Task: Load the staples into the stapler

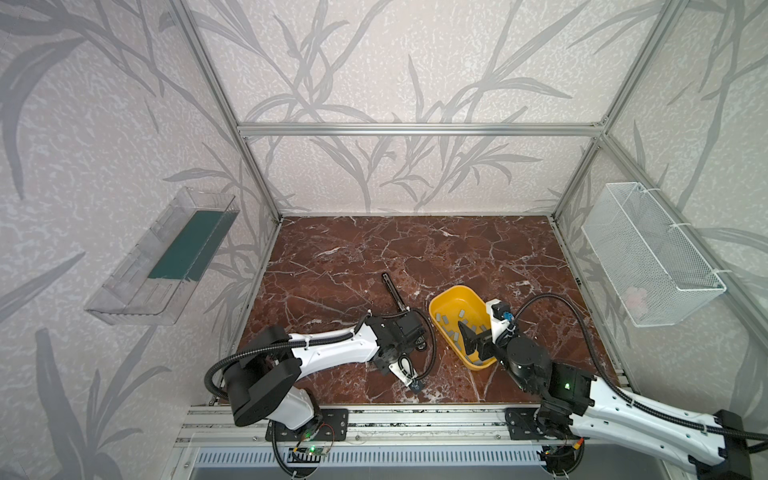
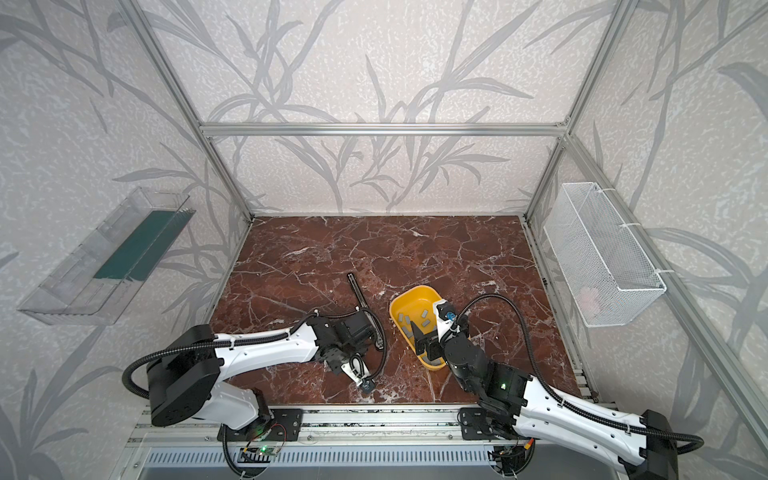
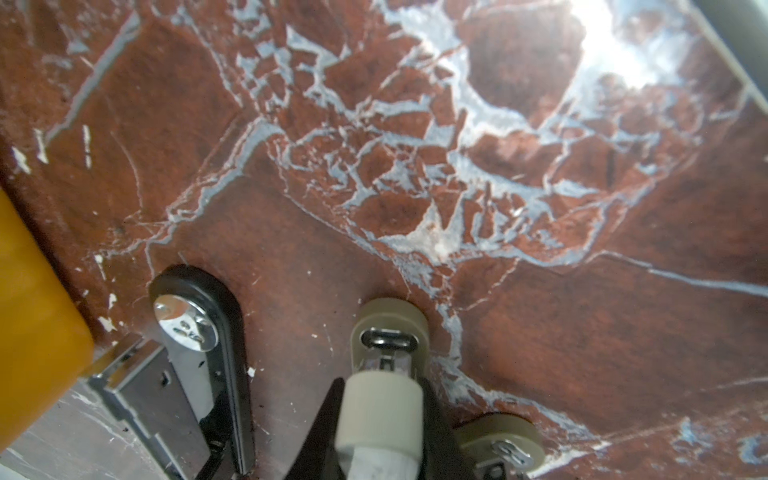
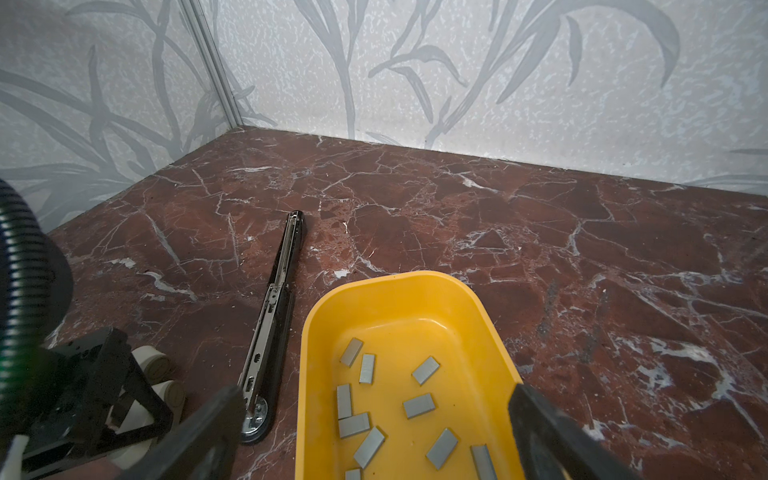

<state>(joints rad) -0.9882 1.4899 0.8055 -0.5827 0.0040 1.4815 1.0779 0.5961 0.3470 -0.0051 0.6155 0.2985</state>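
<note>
The stapler (image 1: 395, 293) lies opened out flat on the marble, long, black and slim, with a metal channel (image 4: 276, 299). Its round silver end (image 3: 185, 322) is just left of the yellow bin (image 1: 455, 289). Several grey staples (image 4: 419, 405) lie loose on the bin's floor. My right gripper (image 4: 376, 397) hangs open over the bin with nothing between its fingers, also seen in a top view (image 1: 476, 340). My left gripper (image 3: 380, 415) points down beside the stapler's silver end, its black jaws pressed against both sides of a cream block. More cream blocks (image 3: 498, 444) stand next to it.
A clear plastic tray (image 1: 162, 257) hangs on the left wall and a white mesh basket (image 1: 652, 253) on the right wall. Aluminium frame posts stand at the table's corners. An aluminium rail (image 1: 415, 424) runs along the front edge.
</note>
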